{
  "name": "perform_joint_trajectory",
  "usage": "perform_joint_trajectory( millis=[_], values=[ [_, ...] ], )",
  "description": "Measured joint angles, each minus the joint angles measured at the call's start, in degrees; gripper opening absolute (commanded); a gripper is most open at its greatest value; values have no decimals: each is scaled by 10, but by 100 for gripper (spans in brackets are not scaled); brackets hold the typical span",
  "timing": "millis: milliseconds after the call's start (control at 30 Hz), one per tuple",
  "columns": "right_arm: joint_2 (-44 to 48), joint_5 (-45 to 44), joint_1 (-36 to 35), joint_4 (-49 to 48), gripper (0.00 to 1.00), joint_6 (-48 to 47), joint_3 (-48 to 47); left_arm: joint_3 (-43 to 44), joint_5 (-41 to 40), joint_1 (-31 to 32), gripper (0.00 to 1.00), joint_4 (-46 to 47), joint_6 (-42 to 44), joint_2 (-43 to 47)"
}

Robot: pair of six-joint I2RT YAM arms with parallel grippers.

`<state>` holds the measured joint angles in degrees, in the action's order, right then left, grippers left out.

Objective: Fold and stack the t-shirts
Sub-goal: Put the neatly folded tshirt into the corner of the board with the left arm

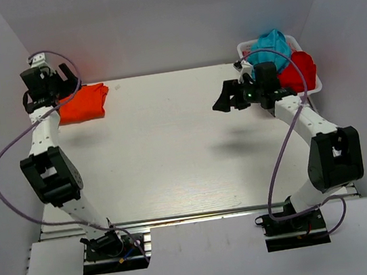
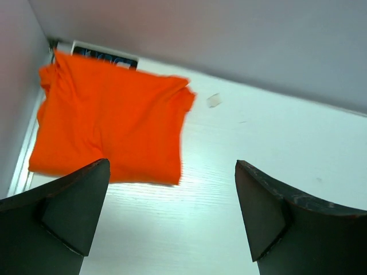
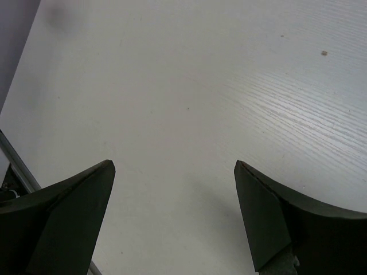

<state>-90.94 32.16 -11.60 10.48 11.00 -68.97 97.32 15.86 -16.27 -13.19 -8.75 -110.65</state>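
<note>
Orange-red t-shirt [image 1: 84,103] lies folded flat in the far left corner of the worktop [image 1: 172,153], its long axis running along the far edge and one short end towards the left edge. In the left wrist view a sleeve corner sticks out at its right side. Teal-blue t-shirt [image 1: 273,43] and deeper red t-shirt [image 1: 299,70] sit bunched up, with no clear axis, in a white basket [image 1: 244,48] at the far right corner, the teal one piled towards the far edge and the red one nearer

The left arm reaches up along the left edge, elbow bent low near its base. The left gripper [image 2: 172,172] hangs above the near edge of the orange-red shirt, not touching it, its jaws spread wide with nothing between them

The right arm rises from the near right, forearm angled towards the basket, wrist turned so the right gripper [image 3: 175,169] points leftwards towards the middle of the worktop. It hovers over bare wood just left of the basket, jaws wide apart and empty
</note>
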Motion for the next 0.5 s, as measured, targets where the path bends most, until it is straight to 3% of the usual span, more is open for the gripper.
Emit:
perform_joint_trajectory(
  millis=[167, 333, 500],
  values=[
    [71, -37, 0, -21, 90, 24, 57, -120, -5, 43, 100, 21, -6, 174],
    [140, -106, 0, -33, 90, 57, 119, -323, -25, 163, 100, 31, -37, 350],
    [197, -160, 0, -45, 90, 84, 184, -390, -54, 262, 100, 13, -60, 425]
  ],
)
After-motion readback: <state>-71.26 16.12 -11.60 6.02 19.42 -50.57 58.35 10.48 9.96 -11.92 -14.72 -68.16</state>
